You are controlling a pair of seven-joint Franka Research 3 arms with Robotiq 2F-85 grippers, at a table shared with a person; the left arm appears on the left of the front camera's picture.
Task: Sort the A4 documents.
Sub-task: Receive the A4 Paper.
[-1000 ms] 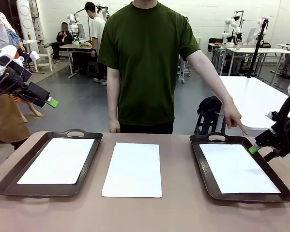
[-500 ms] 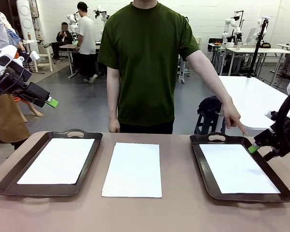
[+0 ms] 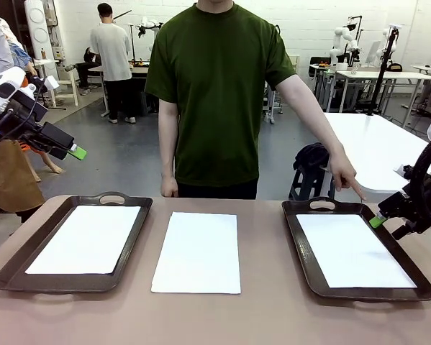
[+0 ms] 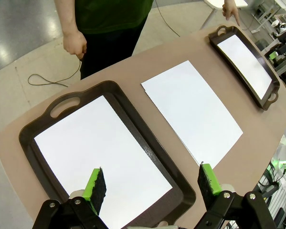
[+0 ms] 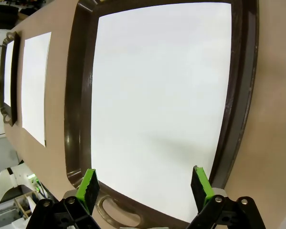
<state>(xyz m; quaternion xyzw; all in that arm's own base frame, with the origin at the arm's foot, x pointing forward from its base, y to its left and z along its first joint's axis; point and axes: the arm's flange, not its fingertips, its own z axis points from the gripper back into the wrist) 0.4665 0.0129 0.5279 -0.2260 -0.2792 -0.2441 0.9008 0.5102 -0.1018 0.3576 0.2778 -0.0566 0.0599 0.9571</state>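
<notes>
Currently I see left gripper (image 4: 152,183) and right gripper (image 5: 145,183) both wide and empty, an A4 document (image 3: 85,238) in each tray (image 3: 78,284), and a third document (image 3: 197,251) on the bench (image 3: 273,316) between.

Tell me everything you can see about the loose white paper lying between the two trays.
The loose paper is plain white, blank-looking, thin and flat, uncreased. It lies lengthwise toward the person on the bare brown table, between the left tray and the right tray, touching neither. No gripper or hand touches it. One sheet or several, I cannot tell.
</notes>
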